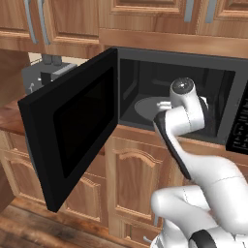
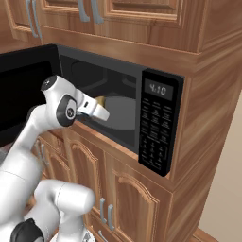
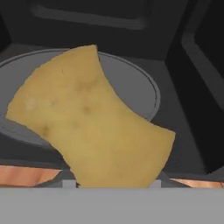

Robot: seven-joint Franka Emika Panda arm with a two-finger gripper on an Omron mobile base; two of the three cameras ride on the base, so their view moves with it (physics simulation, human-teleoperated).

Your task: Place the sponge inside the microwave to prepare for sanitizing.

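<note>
One sponge (image 3: 89, 127), one microwave (image 2: 160, 127), one turntable (image 3: 131, 87).

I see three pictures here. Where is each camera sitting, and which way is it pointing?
Left base view: behind the arm on its left, looking forward at the large black microwave with its dark-windowed door swung open; the white arm rises at lower right.
Right base view: behind on the right, facing the microwave's keypad; the arm rises at lower left.
Hand view: on the hand, looking into the microwave at the yellow-olive sponge over the round grey turntable.
Both base views share the microwave and arm.
</note>
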